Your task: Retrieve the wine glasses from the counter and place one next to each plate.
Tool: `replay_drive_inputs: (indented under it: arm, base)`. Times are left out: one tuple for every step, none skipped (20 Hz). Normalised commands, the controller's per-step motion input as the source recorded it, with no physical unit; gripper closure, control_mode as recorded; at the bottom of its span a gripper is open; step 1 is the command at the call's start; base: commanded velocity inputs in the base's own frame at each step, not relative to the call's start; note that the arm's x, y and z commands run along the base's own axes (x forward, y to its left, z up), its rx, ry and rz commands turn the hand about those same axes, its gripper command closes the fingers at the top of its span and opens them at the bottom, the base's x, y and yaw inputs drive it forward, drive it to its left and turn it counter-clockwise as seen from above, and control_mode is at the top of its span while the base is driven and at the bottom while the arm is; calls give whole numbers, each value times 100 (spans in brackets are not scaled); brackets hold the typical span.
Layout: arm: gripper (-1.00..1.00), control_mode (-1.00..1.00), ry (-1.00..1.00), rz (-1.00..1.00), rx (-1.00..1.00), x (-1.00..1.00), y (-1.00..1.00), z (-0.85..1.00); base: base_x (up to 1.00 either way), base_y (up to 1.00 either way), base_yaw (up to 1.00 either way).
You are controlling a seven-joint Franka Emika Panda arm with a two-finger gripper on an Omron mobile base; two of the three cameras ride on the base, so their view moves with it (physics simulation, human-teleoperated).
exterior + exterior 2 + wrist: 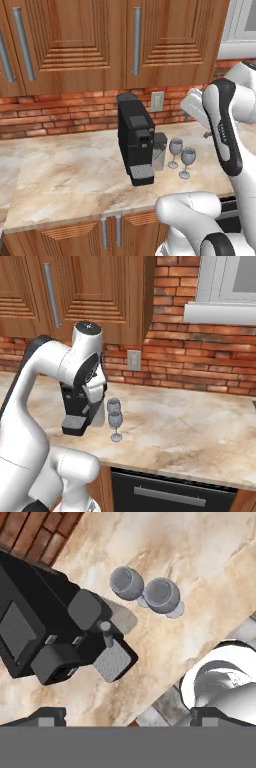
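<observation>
Hand view: we hover high over two glasses (145,592) standing side by side on the surface (200,557) beside the coffee machine (45,627), gripper (128,716) spread wide, apparently ready to descend.

— What sort of room is this?

— A home kitchen. There's a marbled stone worktop (70,175) over brown wooden cabinet doors (70,232), with more wooden cupboards (75,40) hung above.

— And behind?

— A red brick wall (200,363) with a socket (157,101) and a window sill (220,313). A black coffee machine (135,137) stands on the worktop beside two wine glasses (181,154), and an oven front (170,493) sits below.
</observation>
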Motion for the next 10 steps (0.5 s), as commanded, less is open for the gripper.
replay_drive_inputs:
  arm:
    - [-100, -100, 0, -11, 44, -39, -50, 0]
    - [-100, -100, 0, -10, 41, -32, -46, -2]
    - [-100, -100, 0, -8, 35, -30, -36, -10]
    - [-100, -100, 0, -9, 32, -19, -29, -16]
    - [-100, -100, 0, -9, 30, -19, -23, -21]
    - [-100, -100, 0, -9, 28, -11, -19, -29]
    - [-100, -100, 1, -10, 27, -6, -19, -34]
    - [-100, -100, 2, -10, 26, 0, -26, -38]
    - [-100, -100, 3, -10, 27, 0, -31, -35]
    - [-100, -100, 9, -8, 29, 0, -43, -24]
  base:
    - [0, 0, 0]
    - [0, 0, 0]
    - [0, 0, 0]
    - [0, 0, 0]
    - [0, 0, 0]
    - [0, 0, 0]
    - [0, 0, 0]
    - [0, 0, 0]
    - [0, 0, 0]
    - [0, 0, 0]
